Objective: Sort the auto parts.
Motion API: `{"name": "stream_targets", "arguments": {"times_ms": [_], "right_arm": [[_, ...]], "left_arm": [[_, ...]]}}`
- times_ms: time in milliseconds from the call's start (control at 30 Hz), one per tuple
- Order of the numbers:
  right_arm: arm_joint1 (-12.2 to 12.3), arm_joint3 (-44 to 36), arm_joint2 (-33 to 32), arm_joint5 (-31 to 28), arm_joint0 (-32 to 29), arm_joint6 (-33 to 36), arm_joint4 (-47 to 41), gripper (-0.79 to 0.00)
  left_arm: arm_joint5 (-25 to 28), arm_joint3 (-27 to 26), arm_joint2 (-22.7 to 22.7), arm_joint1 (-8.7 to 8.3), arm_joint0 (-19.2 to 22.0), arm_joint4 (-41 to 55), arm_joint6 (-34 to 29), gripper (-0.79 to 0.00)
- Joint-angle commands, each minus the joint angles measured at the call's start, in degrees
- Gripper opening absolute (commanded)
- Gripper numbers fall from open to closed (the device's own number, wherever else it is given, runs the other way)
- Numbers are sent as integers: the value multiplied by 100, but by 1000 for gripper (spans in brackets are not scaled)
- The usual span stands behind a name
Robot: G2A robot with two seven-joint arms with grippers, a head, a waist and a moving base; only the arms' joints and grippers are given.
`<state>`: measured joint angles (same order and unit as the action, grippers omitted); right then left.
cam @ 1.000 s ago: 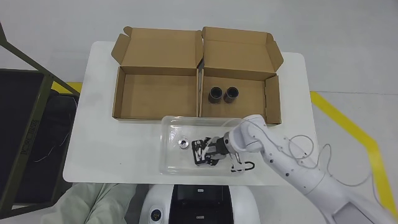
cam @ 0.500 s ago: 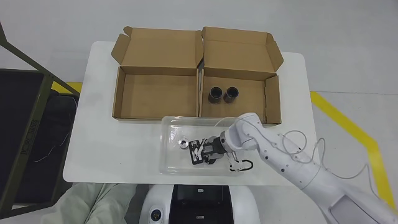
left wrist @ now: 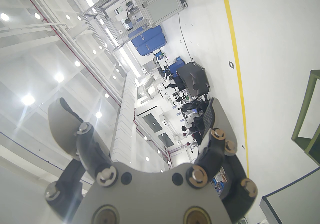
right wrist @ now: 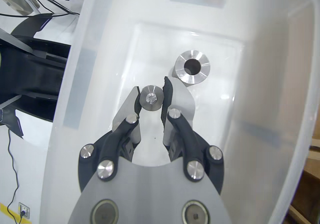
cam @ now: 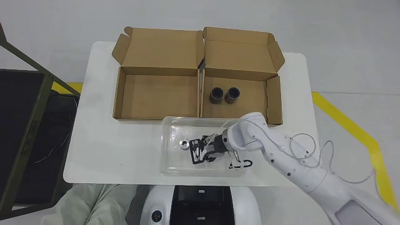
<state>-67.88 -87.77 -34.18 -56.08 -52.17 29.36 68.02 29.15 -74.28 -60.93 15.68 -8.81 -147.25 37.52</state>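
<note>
The right gripper (right wrist: 151, 96) has shifted along the clear bin (right wrist: 262, 35); its fingers now clamp a small metal cylinder (right wrist: 151, 99), ready for lifting

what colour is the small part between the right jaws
The small part is shiny silver metal, clearest in the right wrist view.

Right wrist view: the sides of the small round metal part (right wrist: 151, 98) are covered by the finger pads (right wrist: 167, 95) pinching it. The base of the ring-shaped part (right wrist: 192, 67) is partly behind one pad. The clear bin (right wrist: 275, 60) is cut off at the edges.

Top view: the right gripper (cam: 200, 150) blocks that small part, and the arm hides the bin's right end. The dark cylinders (cam: 217, 94) in the right box (cam: 240, 53) are too small to tell their type.

Left wrist view: the left gripper (left wrist: 136, 104) base and the green frame (left wrist: 306, 120) are cut off.
</note>
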Motion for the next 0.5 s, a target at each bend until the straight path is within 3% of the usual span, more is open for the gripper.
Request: {"name": "stream_targets", "arguments": {"times_ms": [0, 467], "right_arm": [[31, -130, -82, 52, -45, -36, 26, -785], [233, -967, -756, 338, -467, -818, 154, -785]], "left_arm": [[0, 0, 0, 0, 0, 0, 0, 0], [0, 0, 0, 0, 0, 0, 0, 0]]}}
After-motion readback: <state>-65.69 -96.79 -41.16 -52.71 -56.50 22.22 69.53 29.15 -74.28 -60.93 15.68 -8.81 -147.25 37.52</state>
